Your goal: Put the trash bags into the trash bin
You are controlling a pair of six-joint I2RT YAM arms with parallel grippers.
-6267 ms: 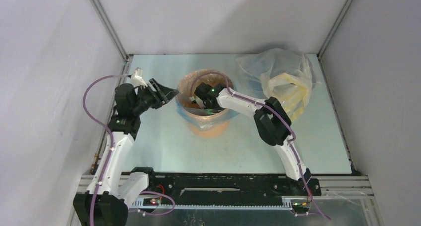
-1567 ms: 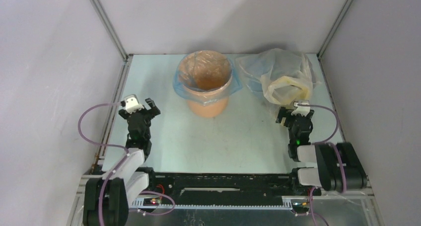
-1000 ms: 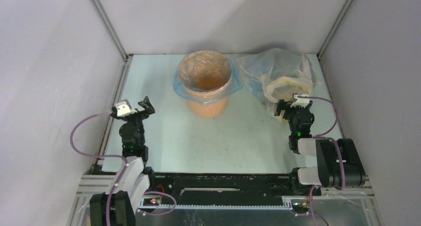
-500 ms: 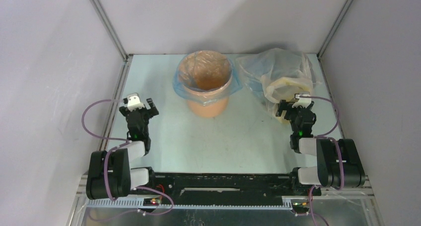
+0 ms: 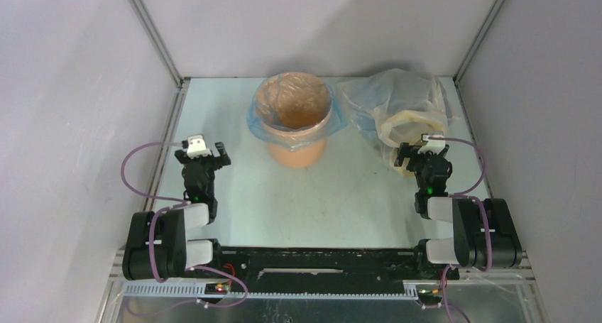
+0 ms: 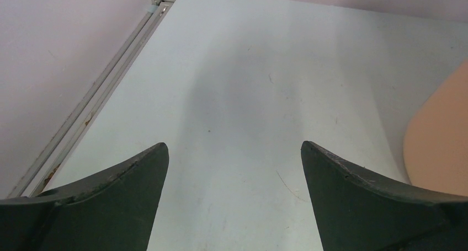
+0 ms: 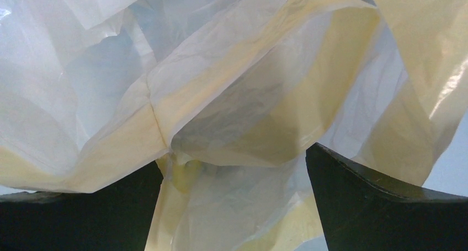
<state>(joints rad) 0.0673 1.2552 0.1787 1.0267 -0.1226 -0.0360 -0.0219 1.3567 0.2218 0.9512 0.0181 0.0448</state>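
Observation:
The orange trash bin (image 5: 298, 152) stands upright at the back middle of the table. A light-blue trash bag (image 5: 331, 121) lines it, its edge folded out over the rim. My left gripper (image 5: 202, 154) hovers open near the left wall, well short of the bin. In the left wrist view that gripper (image 6: 232, 146) has only bare table between its fingers, and the bin's wall (image 6: 441, 146) shows at the right edge. My right gripper (image 5: 422, 152) is open at the near edge of the clear sack. In the right wrist view this gripper (image 7: 234, 157) has sack film lying between its spread fingers.
A large clear plastic sack (image 5: 408, 110) with pale yellow bands (image 7: 237, 85) lies at the back right, against the right gripper. Enclosure walls and metal rails (image 5: 165, 135) border the pale table (image 5: 341, 195). Both arms are folded back near their bases.
Both arms have pulled back from the bin to the near side. Over the last second the left arm folded down and its gripper shifted slightly right; the right arm barely moved.

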